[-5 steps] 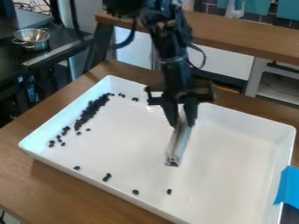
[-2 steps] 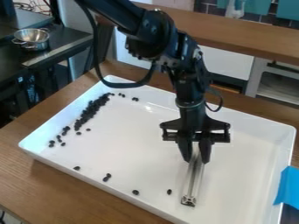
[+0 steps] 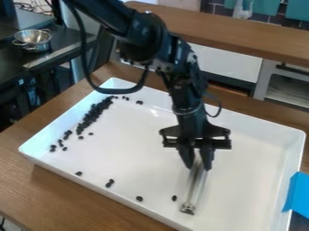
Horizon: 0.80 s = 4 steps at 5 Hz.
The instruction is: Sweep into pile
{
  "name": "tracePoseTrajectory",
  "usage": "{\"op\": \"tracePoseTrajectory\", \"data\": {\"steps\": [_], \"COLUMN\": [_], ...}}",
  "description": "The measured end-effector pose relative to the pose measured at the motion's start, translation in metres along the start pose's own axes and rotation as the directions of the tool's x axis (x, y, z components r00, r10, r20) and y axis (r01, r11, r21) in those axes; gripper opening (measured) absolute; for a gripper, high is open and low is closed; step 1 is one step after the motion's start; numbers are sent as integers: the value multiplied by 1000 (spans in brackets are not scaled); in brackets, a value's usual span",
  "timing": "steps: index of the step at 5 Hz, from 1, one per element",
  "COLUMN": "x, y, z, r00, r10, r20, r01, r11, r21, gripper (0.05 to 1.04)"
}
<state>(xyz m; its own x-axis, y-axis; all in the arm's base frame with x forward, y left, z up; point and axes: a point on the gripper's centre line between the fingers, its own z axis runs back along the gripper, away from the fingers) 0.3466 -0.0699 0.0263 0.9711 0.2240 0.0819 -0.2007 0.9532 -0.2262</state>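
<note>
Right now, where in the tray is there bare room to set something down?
Bare: tray floor between the gripped bar and the blue tape; also mid-tray, between the bean cluster and gripper. Crowded: along the picture-left wall, with stray beans along the near wall.

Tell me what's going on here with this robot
A black robot arm's gripper holds a silvery bar slanting down into a white tray. The task is sweeping the small dark pieces into a pile: most are bunched along the tray's left side in this view, while a few lie scattered toward the near edge.
</note>
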Motion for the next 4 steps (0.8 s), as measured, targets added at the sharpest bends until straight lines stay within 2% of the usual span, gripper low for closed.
{"op": "tracePoseTrajectory", "data": {"steps": [2,4], "x": [-7,-1], "y": [36,68], "z": [8,14], "r00": [998,998], "r10": [-49,-69], "r20": [-25,-14], "r01": [50,69], "r11": [999,997], "r21": [16,29], "gripper": [339,339]}}
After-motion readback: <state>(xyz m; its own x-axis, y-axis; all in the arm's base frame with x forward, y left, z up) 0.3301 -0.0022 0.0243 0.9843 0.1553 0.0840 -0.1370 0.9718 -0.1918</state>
